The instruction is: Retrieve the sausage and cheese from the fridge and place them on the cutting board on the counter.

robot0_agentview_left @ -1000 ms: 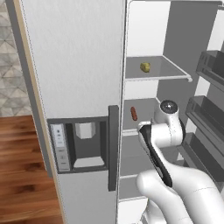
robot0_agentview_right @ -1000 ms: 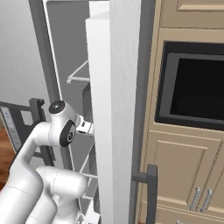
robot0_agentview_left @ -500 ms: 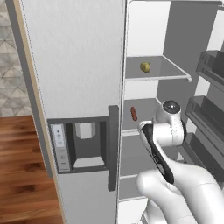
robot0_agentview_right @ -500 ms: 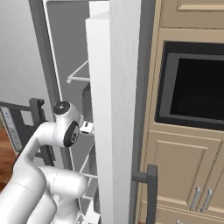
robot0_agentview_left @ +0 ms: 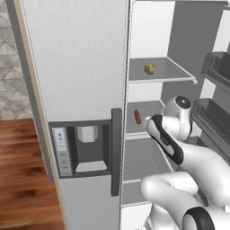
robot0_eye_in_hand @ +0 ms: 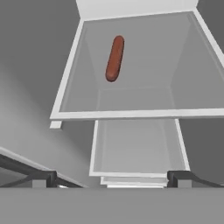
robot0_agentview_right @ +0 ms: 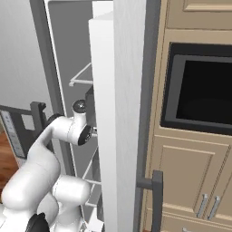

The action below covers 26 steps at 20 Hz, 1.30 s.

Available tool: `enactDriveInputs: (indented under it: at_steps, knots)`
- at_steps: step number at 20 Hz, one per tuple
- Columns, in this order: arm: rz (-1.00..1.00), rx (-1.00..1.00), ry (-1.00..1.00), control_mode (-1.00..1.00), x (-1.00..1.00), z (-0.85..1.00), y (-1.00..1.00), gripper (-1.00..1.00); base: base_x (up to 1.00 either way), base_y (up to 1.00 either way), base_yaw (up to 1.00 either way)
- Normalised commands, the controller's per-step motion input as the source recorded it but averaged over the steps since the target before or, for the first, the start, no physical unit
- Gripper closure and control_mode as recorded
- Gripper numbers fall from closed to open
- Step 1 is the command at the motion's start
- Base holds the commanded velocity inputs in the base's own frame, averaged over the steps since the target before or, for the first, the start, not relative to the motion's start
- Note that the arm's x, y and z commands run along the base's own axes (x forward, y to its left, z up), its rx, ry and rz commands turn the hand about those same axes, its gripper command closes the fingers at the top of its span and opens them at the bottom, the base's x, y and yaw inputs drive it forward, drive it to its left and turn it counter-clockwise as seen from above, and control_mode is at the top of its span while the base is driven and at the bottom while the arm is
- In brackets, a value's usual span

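Observation:
The fridge (robot0_agentview_left: 81, 67) has its left door shut and its right compartment open. On the middle white shelf (robot0_eye_in_hand: 131, 114) lies the dark red sausage (robot0_agentview_left: 137, 117) (robot0_eye_in_hand: 114, 58). One shelf higher sits the yellowish cheese (robot0_agentview_left: 149, 68). My arm (robot0_agentview_left: 164, 139) reaches into the open compartment at the height of the middle shelf. My gripper (robot0_eye_in_hand: 111, 178) is open and empty, its fingertips (robot0_eye_in_hand: 43, 178) spread wide. It hangs back from the shelf's front edge, with the sausage farther in. The cutting board and the counter are out of view.
The dark door handle (robot0_agentview_left: 116, 150) and the water dispenser (robot0_agentview_left: 87, 143) stand left of the arm. Door bins (robot0_agentview_left: 215, 72) line the open door on the right. That door's white edge (robot0_agentview_right: 118, 113) stands close beside the arm. A built-in oven (robot0_agentview_right: 199, 86) and beige cabinets (robot0_agentview_right: 190, 167) lie beyond.
The hand has shifted a little to the right and farther into the open compartment, turning at the wrist. The jaws stay open. Sausage and cheese have not moved.

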Motion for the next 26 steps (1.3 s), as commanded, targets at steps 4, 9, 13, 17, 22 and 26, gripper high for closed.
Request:
enactDriveInputs:
  at_steps: [4, 9, 13, 17, 22, 26]
  knots:
    - [0.02, 0.01, 0.0, -1.0, 0.29, 0.16, 0.07, -1.0, 0.0, 0.0, 0.0]
    - [-0.03, 0.0, 0.0, -1.0, 0.16, -0.05, 0.11, -1.0, 0.0, 0.0, 0.0]
    - [-0.05, 0.0, 0.0, -1.0, 0.3, -0.07, 0.02, -1.0, 0.0, 0.0, 0.0]
    - [0.0, 0.0, 0.0, -1.0, 0.24, -0.21, 0.0, -1.0, 0.0, 0.0, 0.0]
    - [0.0, -0.01, -0.03, -1.0, 0.24, -0.19, -0.01, -1.0, 0.0, 0.0, 0.0]
    - [0.0, 0.0, -0.01, -1.0, 0.24, -0.06, -0.05, -1.0, 0.0, 0.0, 0.0]
